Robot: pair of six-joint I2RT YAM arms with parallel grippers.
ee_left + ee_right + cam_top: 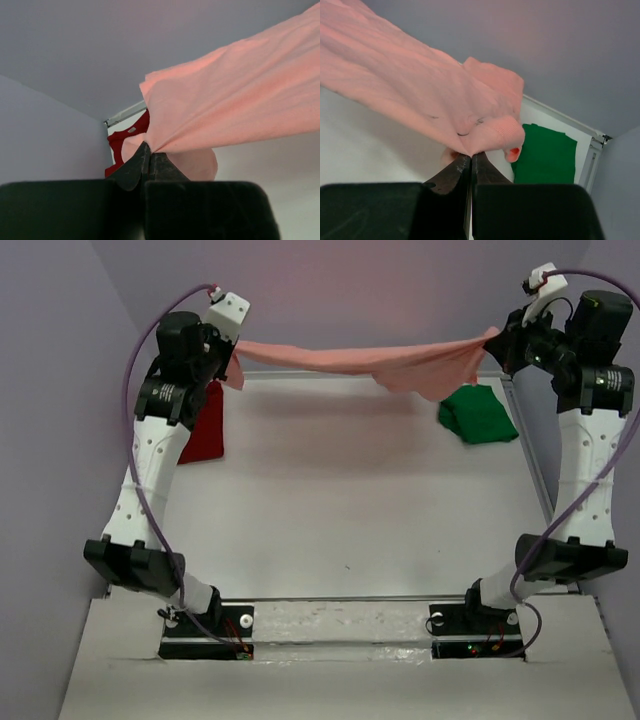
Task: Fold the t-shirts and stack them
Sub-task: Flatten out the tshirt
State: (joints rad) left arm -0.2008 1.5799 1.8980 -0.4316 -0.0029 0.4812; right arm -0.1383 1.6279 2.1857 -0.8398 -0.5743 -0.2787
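Now the left gripper (149, 152) and right gripper (471, 157) each clench the pink shirt (380, 360), which sags in mid-air above the table's (340, 510) far edge. Best to draw it evenly taut, then lower it flat mid-table, away from the red shirt (205, 425) and green shirt (478, 412) at the far corners.

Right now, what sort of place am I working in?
Probably a lab test cell: plain lavender walls box in a white table, and the left arm and right arm are bolted at its near edge.
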